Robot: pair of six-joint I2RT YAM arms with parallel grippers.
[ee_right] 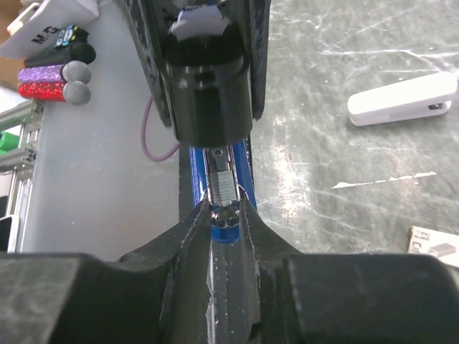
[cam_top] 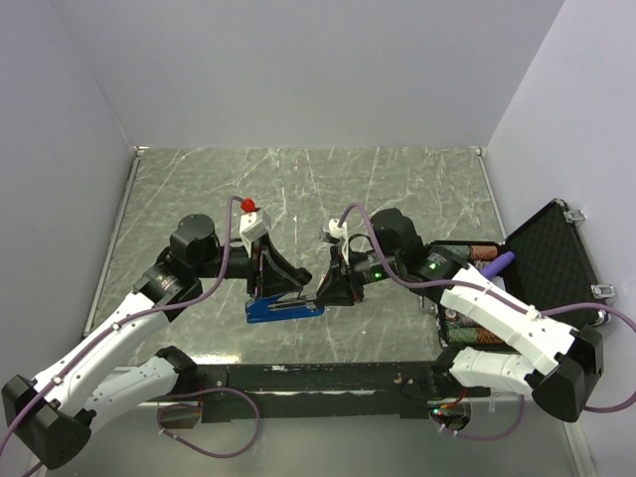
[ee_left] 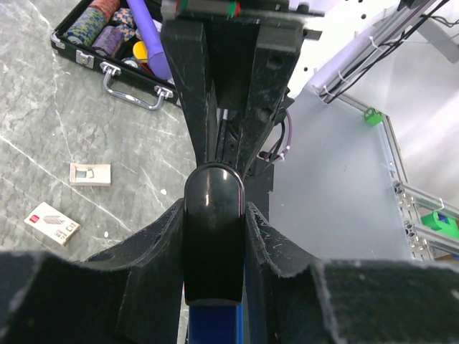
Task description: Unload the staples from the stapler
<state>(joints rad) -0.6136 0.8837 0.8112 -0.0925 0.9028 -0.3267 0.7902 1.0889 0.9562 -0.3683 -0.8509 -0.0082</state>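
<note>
Your grey marbled table (cam_top: 397, 189) sits inside pale walls. From above, the stapler (cam_top: 285, 309) lies near the middle front, mostly hidden by both arms; only its blue base shows. Your left gripper (ee_left: 213, 231) is pressed together on its lifted black top. Your right gripper (ee_right: 224, 216) is opening at the metal front end, with a row of staples (ee_right: 224, 188) exposed just beyond. At the right, the open black case (cam_top: 555, 260) holds glittery rolls (ee_left: 93, 32) and a purple stick (cam_top: 494, 263), partly covered.
</note>
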